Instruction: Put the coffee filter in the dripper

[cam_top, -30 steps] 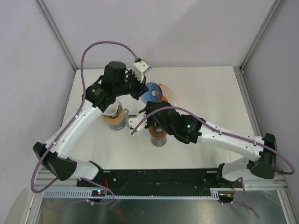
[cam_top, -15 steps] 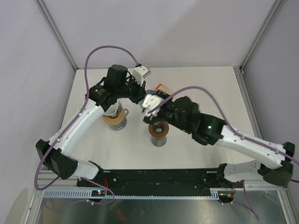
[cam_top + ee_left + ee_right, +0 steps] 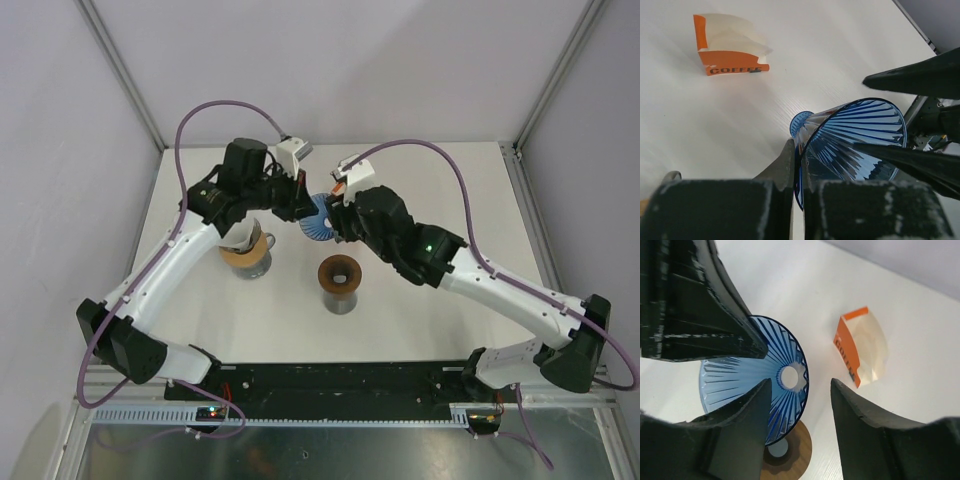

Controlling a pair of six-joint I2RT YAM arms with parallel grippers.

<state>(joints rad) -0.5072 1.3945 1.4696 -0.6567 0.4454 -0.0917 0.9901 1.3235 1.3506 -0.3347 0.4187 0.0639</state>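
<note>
White table (image 3: 840, 40), orange box (image 3: 732, 66) holding paper filters (image 3: 732, 31), left gripper (image 3: 799, 161) jaws pinching empty dripper (image 3: 860, 135) rim, right gripper (image 3: 800, 385) jaws wide.

My left gripper (image 3: 799, 167) pinches the rim of the blue ribbed plastic dripper (image 3: 855, 135). The orange pack of white paper filters (image 3: 730, 47) lies farther off on the white table (image 3: 830, 50).
</note>
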